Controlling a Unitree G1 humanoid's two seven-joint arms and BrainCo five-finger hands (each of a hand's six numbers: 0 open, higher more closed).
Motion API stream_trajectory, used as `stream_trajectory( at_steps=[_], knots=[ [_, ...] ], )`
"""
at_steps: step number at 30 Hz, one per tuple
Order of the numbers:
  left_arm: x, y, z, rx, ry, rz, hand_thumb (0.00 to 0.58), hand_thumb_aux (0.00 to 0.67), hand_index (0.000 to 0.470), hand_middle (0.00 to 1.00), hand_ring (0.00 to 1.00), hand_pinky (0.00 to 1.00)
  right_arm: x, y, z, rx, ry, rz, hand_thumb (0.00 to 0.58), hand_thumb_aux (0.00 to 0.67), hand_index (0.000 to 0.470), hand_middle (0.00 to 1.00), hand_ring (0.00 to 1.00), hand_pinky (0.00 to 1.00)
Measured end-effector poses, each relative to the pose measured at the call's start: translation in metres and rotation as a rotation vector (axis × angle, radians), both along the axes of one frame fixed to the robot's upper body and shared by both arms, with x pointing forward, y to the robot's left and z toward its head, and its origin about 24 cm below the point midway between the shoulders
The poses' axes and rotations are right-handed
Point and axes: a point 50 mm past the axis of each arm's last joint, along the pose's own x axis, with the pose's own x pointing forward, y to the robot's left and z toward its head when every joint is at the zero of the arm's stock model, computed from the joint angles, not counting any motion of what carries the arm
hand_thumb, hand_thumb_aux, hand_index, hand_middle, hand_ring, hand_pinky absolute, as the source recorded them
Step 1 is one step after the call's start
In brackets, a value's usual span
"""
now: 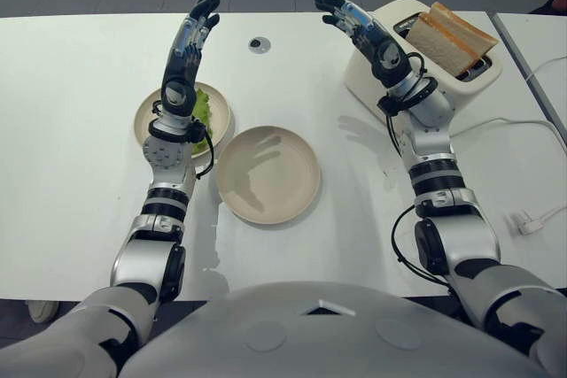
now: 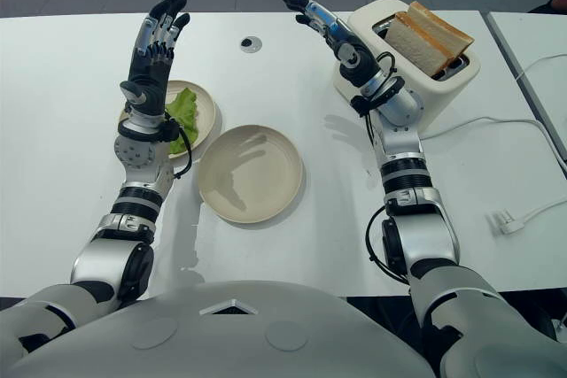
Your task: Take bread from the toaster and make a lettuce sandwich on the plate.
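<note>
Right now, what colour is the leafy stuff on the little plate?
Green. The lettuce shows best in the right eye view.

The left hand (image 1: 189,46) and right hand (image 1: 361,28) have dark fingers with bluish metallic segments. The left arm (image 1: 159,192) and right arm (image 1: 434,174) are silver-grey cylinders ringed with black bands. Thin black cables loop at each wrist and beside the right elbow.
</note>
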Motion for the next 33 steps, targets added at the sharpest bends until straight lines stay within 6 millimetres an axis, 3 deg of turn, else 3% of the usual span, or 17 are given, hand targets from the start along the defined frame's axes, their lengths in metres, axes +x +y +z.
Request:
stream_trajectory(
  at_steps=[11,13,15,19,22,27,31,32,33],
  knots=[
    [0.0,-0.003,-0.002,0.026,0.007,-0.02,0.0,0.0,0.0,0.0,0.0,0.0,-0.001,0.0,-0.001,-0.009,-0.006,-0.012,0.0,0.0,0.0,0.0,0.0,0.0],
    [0.0,-0.002,-0.003,0.026,0.008,-0.018,0.0,0.0,0.0,0.0,0.0,0.0,-0.002,-0.004,0.009,-0.005,-0.049,-0.023,0.0,0.0,0.0,0.0,0.0,0.0],
    [0.0,-0.002,-0.002,0.026,0.008,-0.018,0.0,0.0,0.0,0.0,0.0,0.0,-0.004,-0.021,0.023,-0.027,-0.117,-0.097,0.0,0.0,0.0,0.0,0.0,0.0],
    [0.0,-0.004,-0.002,0.038,0.003,-0.033,0.0,0.0,0.0,0.0,0.0,0.0,-0.012,-0.095,0.076,-0.265,-0.368,-0.484,0.0,0.0,0.0,0.0,0.0,0.0],
    [0.0,-0.004,-0.003,0.044,0.004,-0.036,0.0,0.0,0.0,0.0,0.0,0.0,-0.008,-0.121,0.089,-0.453,-0.416,-0.711,0.0,0.0,0.0,0.0,0.0,0.0],
    [0.0,-0.003,-0.004,0.048,0.005,-0.042,0.0,0.0,0.0,0.0,0.0,0.0,0.0,-0.185,0.074,-0.762,-0.251,-1.061,0.0,0.0,0.0,0.0,0.0,0.0],
    [0.001,-0.004,-0.008,0.058,0.027,-0.05,0.0,0.0,0.0,0.0,0.0,0.0,0.004,-0.203,0.041,-0.861,-0.041,-1.071,0.0,0.0,0.0,0.0,0.0,0.0],
    [0.001,-0.004,-0.009,0.057,0.031,-0.049,0.0,0.0,0.0,0.0,0.0,0.0,0.005,-0.203,0.036,-0.878,-0.014,-1.058,0.087,0.053,0.037,0.0,0.0,0.0],
    [0.001,-0.003,-0.009,0.058,0.031,-0.049,0.0,0.0,0.0,0.0,0.0,0.0,0.006,-0.203,0.031,-0.895,0.01,-1.04,0.379,0.276,0.194,0.0,0.0,0.0]
  ],
)
